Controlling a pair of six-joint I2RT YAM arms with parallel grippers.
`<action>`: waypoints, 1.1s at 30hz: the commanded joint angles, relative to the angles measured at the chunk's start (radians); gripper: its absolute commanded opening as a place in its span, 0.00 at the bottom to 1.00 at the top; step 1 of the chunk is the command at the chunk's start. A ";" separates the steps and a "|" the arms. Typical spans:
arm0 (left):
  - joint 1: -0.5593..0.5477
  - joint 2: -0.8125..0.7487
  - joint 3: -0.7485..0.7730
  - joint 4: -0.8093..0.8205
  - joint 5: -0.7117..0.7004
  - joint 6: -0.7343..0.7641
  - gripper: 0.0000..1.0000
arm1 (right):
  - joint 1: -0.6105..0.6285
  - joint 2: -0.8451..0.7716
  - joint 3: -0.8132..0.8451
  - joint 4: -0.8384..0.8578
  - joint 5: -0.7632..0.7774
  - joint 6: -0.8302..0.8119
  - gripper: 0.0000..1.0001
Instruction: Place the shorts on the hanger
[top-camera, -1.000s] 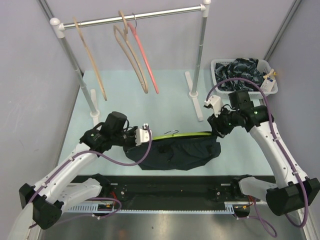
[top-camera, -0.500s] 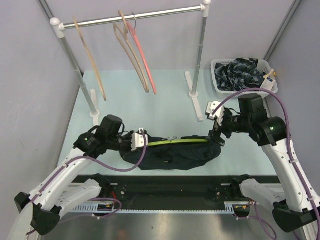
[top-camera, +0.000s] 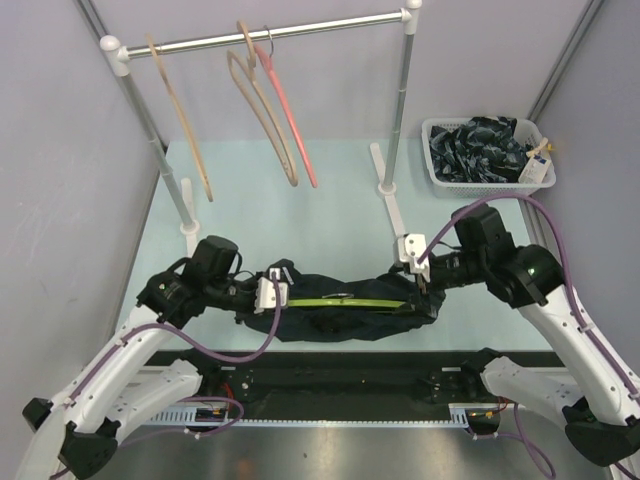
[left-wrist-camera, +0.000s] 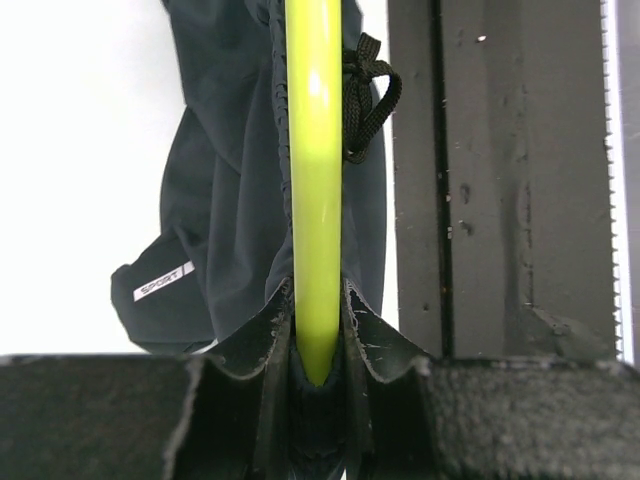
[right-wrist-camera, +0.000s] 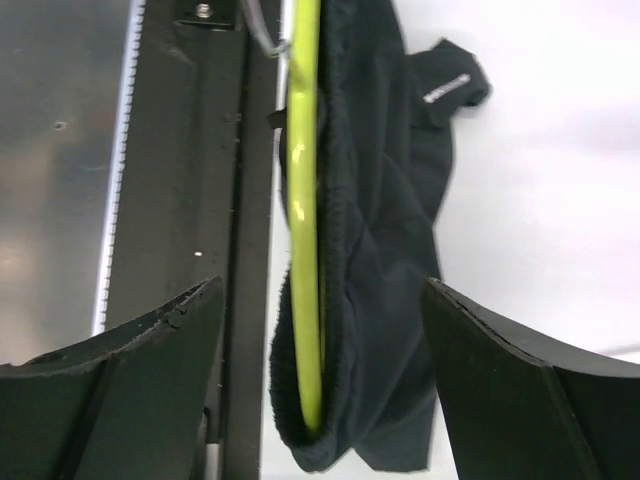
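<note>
The left gripper (left-wrist-camera: 318, 330) was pressed together on one end of the lime-green hanger (left-wrist-camera: 315, 150), its fingers (left-wrist-camera: 268, 335) pinching the thin plastic bar, with dark fabric of the shorts (left-wrist-camera: 220, 200) bunched on both sides of the grip. A knotted black drawstring (left-wrist-camera: 370, 95) hung beside the bar, and a white "SPORT" label (left-wrist-camera: 163, 282) showed on the loose cloth below.

The right gripper (right-wrist-camera: 320, 290) stood spread wide at the other end. Its fingers flanked the hanger and shorts and touched neither. There the hanger's rounded tip (right-wrist-camera: 305, 400) sat inside the shorts' waistband (right-wrist-camera: 385, 200), the fabric wrapped around it, and part of the metal hook (right-wrist-camera: 262, 40) showed at the far end of that view.

From above, the hanger (top-camera: 345, 299) lay nearly level between the two grippers, low over the near edge of the pale table (top-camera: 330, 215), with the shorts (top-camera: 340, 322) draped along and below it.

The garment looked largely on: the right end seemed seated and let go. Whether the left shoulder was fully inside the waistband could not be told behind the clamped fingers. What seemed left was gripping the right end again, then settling the left end and releasing it.
</note>
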 joint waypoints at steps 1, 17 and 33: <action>0.008 -0.022 0.045 0.017 0.117 0.040 0.00 | 0.053 -0.048 -0.062 0.047 0.007 0.043 0.84; 0.008 -0.042 0.072 0.074 0.146 -0.035 0.00 | 0.112 -0.077 -0.211 0.202 0.145 0.242 0.00; 0.042 -0.088 0.174 0.245 -0.116 -0.337 1.00 | -0.005 -0.151 -0.110 0.088 0.439 0.589 0.00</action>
